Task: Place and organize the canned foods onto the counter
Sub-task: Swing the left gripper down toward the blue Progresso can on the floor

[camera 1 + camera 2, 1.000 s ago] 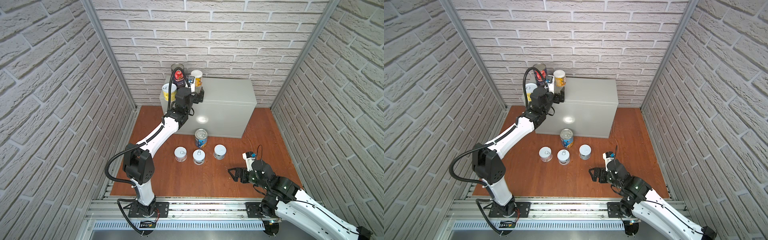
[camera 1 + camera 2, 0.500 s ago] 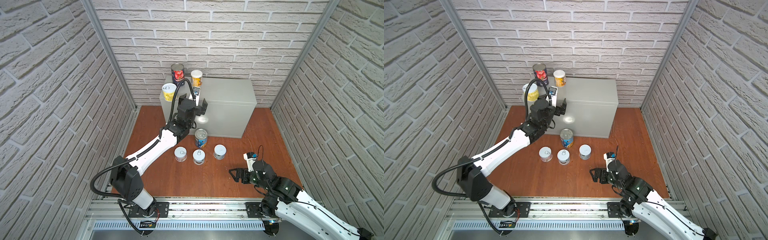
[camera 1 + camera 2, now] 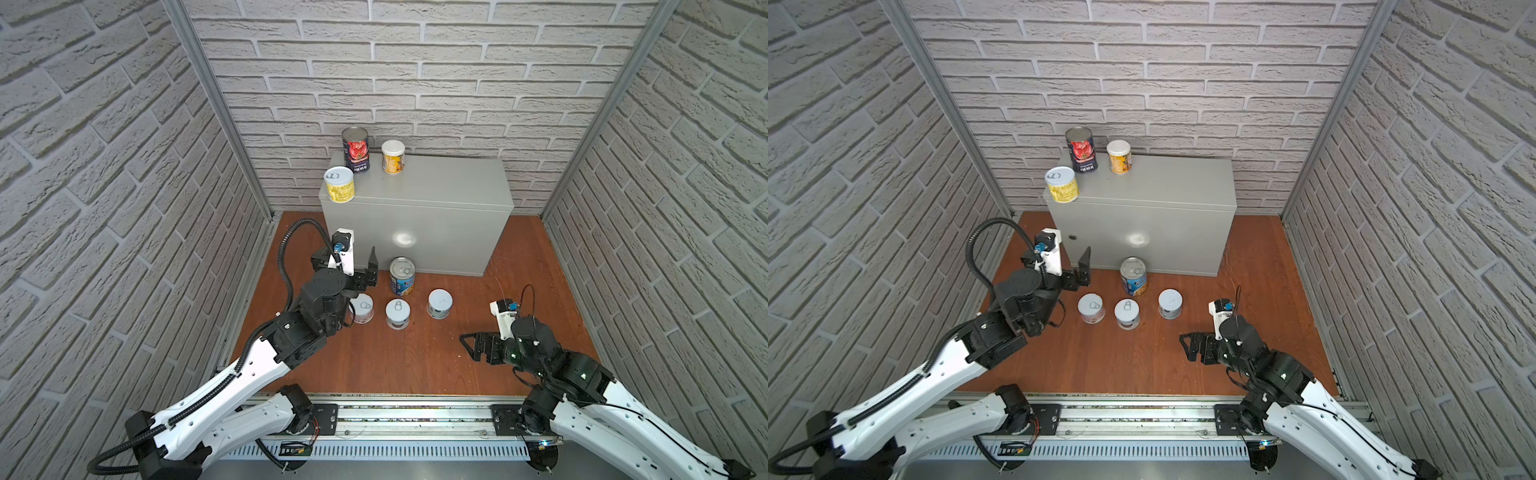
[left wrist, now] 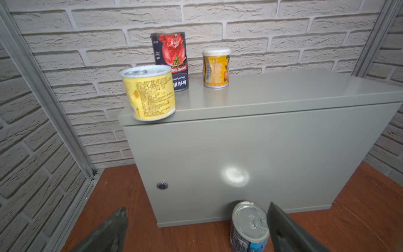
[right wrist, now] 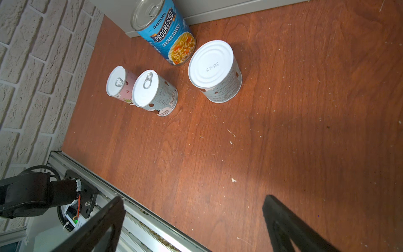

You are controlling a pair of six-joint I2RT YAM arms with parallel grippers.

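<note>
The counter (image 3: 440, 183) is a light-grey metal cabinet against the back wall. On its top stand a red-tomato can (image 3: 356, 149), a white-lidded yellow can (image 3: 392, 156) and a yellow can (image 3: 339, 184) at the front left corner edge. On the floor stand the blue Progresso can (image 3: 402, 276) and three short white cans (image 3: 363, 308) (image 3: 397, 313) (image 3: 440, 304). My left gripper (image 3: 357, 266) hangs open and empty in front of the cabinet, high above the floor. My right gripper (image 3: 471, 345) is open and empty, low over the floor at the front right.
Brick-pattern walls close in the left, back and right sides. The reddish-brown wooden floor (image 3: 415, 357) ends at a metal rail (image 3: 407, 415) along the front. A small round lock (image 4: 162, 185) sits low on the cabinet front. The cabinet top's right part (image 3: 1192, 178) carries nothing.
My left arm has drawn back from the counter top and is still high above the floor in front of the cabinet. The three cans on top stay put. The right arm has barely moved.
</note>
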